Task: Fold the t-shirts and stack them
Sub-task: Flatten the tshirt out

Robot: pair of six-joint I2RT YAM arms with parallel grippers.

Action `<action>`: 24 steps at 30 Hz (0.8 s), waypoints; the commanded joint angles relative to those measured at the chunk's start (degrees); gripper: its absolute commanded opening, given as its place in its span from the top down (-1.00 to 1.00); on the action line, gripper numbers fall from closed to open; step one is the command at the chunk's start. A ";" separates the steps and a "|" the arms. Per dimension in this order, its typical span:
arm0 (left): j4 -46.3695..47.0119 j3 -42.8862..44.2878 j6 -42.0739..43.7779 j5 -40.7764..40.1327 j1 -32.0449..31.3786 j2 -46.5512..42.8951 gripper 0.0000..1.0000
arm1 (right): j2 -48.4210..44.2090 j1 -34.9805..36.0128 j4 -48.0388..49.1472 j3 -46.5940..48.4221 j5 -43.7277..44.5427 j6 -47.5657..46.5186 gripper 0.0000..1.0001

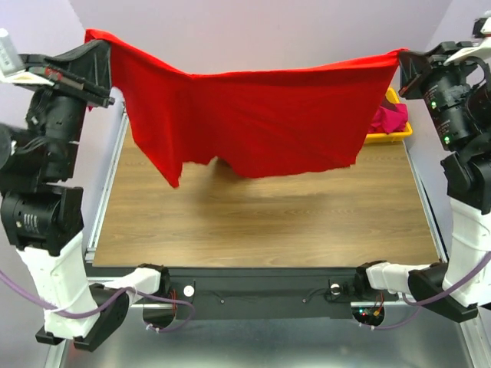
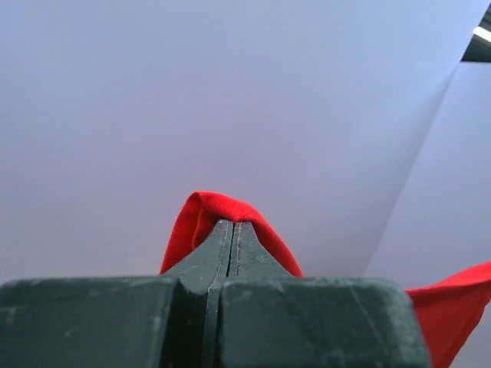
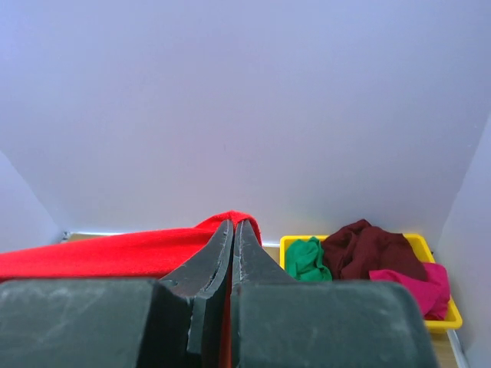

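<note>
A bright red t-shirt (image 1: pixel 253 115) hangs stretched in the air above the far half of the table, held at both top corners. My left gripper (image 1: pixel 98 40) is shut on its left corner; the cloth (image 2: pixel 211 207) wraps over the closed fingertips. My right gripper (image 1: pixel 402 55) is shut on the right corner, with red cloth (image 3: pixel 115 253) running off to the left. The shirt's lower edge dangles just above the wood. A green t-shirt (image 3: pixel 307 259), a dark maroon t-shirt (image 3: pixel 368 249) and a magenta-pink t-shirt (image 3: pixel 418 285) lie crumpled in the yellow tray (image 3: pixel 453 318).
The yellow tray (image 1: pixel 399 134) sits at the far right of the wooden table (image 1: pixel 261 222), partly behind the hanging shirt. Pale walls enclose the back and sides. Both arm bases stand at the near edge.
</note>
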 commanded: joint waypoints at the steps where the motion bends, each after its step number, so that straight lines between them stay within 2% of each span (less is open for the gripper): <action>1: 7.55 -0.40 1.95 1.90 0.35 2.43 1.00 | 2.29 0.15 2.50 0.54 3.06 1.34 0.99; 7: 3.33 7.51 1.16 7.09 0.35 16.22 1.00 | 7.04 0.15 5.49 -5.96 7.64 1.08 0.99; 12: 3.51 11.80 2.48 7.36 0.35 23.97 1.00 | 12.93 0.15 9.35 -8.78 9.22 0.12 0.99; 18: 5.95 21.57 3.01 6.48 0.61 31.89 1.00 | 22.14 -0.11 10.59 1.04 9.75 0.02 0.99; 22: 12.79 21.05 1.69 7.35 1.49 29.88 1.00 | 24.80 -0.20 10.86 10.88 8.96 0.99 0.99; 24: 15.71 19.03 1.95 8.41 1.58 28.30 1.00 | 24.80 -0.11 11.12 12.40 8.70 1.17 0.99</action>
